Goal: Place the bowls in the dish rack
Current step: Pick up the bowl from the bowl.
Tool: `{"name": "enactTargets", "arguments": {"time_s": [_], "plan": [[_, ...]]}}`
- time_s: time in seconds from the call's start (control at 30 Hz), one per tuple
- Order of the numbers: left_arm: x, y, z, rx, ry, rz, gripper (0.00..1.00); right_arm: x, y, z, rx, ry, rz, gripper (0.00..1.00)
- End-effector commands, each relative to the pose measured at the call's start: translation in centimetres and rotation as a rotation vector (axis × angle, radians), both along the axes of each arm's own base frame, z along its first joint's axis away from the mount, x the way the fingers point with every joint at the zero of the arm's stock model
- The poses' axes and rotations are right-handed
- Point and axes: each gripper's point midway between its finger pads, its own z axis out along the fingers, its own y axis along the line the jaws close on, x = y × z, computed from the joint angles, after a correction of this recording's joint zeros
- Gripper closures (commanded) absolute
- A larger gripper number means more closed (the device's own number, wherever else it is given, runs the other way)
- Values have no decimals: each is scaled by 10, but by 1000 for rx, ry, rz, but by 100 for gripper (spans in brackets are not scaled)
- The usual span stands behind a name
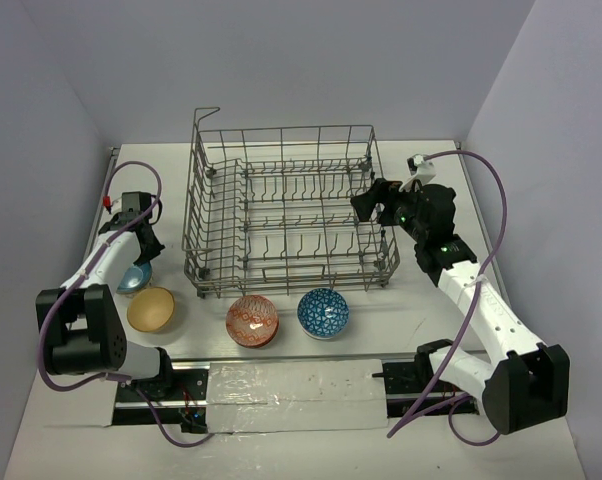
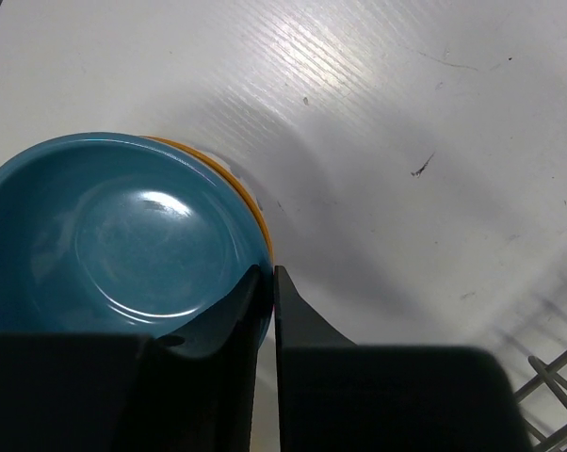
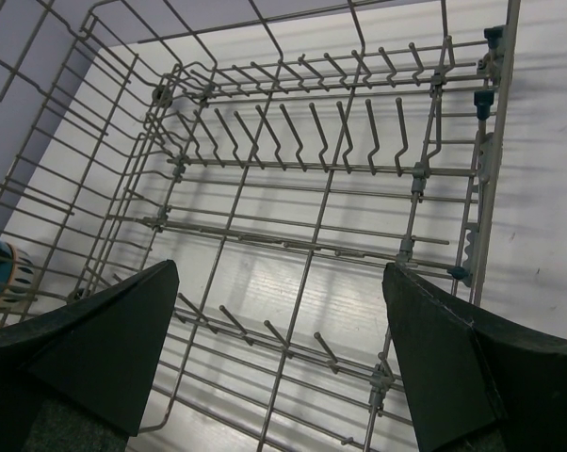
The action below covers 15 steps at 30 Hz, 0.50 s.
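Dish rack (image 1: 199, 220) lies under the right gripper (image 3: 279, 271), whose fingers hang spread wide over open tine rows. Its long axis runs from finger to finger, with the raised handle far beyond the left one. The left gripper (image 2: 272, 271) pinches the blue bowl (image 2: 114, 235) by its rim, bare table (image 2: 406, 113) ahead, rack wires off to its right.

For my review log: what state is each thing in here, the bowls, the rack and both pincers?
dish rack, upright on the table, no bowls in it.
teal bowl, upright on the table, rim pinched by the left pincer.
tan bowl, upright, ungripped.
red patterned bowl, upright in front of the rack, ungripped.
blue patterned bowl, upright beside it, ungripped.
left pincer, shut on the teal bowl's rim.
right pincer, open, empty, over the rack.
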Motion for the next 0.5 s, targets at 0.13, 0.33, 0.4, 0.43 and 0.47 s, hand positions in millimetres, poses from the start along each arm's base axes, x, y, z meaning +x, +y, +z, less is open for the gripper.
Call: {"name": "enactTargets", "arguments": {"time_s": [0.13,0.33,0.4,0.43,0.47], "plan": [[9,0,9,-5,-40,1,96,7,-2,24,1,-60,-10,4],[9,0,12,-2,-49,4,100,8,-2,22,-2,-54,-8,4],[10,1,15,0,-60,7,100,8,-2,22,-2,-53,-10,4],[10,1,15,3,-59,8,100,8,-2,22,-2,-54,-10,4],[10,2,17,8,-64,13,100,8,-2,22,-2,-53,-10,4]]}}
